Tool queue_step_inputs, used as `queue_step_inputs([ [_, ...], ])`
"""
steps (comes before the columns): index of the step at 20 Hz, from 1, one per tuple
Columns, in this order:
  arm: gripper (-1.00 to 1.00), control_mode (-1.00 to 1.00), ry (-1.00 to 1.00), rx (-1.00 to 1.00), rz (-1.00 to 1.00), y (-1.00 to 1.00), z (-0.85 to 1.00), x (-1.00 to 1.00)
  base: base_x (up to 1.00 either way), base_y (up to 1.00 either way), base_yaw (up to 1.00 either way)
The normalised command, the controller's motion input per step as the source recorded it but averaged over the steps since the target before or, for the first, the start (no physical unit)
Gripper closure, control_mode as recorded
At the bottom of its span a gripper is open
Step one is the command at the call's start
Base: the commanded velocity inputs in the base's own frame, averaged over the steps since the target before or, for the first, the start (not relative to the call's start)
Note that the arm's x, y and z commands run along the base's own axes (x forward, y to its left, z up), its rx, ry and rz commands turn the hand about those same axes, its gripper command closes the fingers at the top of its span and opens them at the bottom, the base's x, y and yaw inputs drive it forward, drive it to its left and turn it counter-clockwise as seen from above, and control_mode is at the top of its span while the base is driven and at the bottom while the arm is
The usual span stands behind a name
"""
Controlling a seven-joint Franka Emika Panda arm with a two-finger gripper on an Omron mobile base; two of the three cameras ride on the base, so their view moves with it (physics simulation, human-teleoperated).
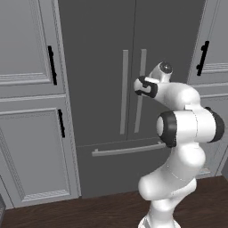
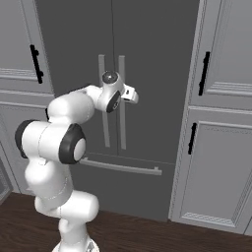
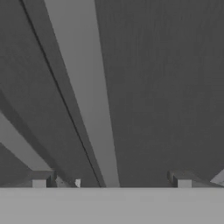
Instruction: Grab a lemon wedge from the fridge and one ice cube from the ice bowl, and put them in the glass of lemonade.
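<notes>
Dark brown wood floor (image 1: 102, 207) runs along the bottom of both base views, under a wall of pale grey panelled cabinets (image 1: 31, 111) with short black handles (image 1: 52, 65). Between them, filling the middle of each frame, stands the tall dark grey fridge (image 1: 98, 40), its two upper doors shut, so nothing of its inside can be seen. Two long grey bar handles (image 1: 124, 91) hang side by side down its centre seam, and a horizontal grey drawer bar (image 1: 127, 149) crosses below them. Just in front of the right-hand bar, at centre right of the left base view, sits the claw (image 1: 144, 85), released, its jaws spread wide with nothing in them. In the hand view its fingertips (image 3: 40, 180) sit at the bottom corners, with one bar handle running diagonally between them.
</notes>
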Motion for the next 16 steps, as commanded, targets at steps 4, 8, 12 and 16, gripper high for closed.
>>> queue_step_inputs([
  [4,-1.00,-1.00,0.04,0.00,0.00,0.04,-0.16,0.38,0.00,0.00,0.00],
  [8,-1.00,-1.00,0.04,-0.01,0.00,0.07,-0.09,0.36,0.00,0.00,0.00],
  [12,-1.00,-1.00,0.05,-0.01,0.00,0.02,-0.10,0.37,0.00,0.00,0.00],
  [16,-1.00,-1.00,0.01,0.00,0.00,0.00,-0.17,0.41,0.00,0.00,0.00],
])
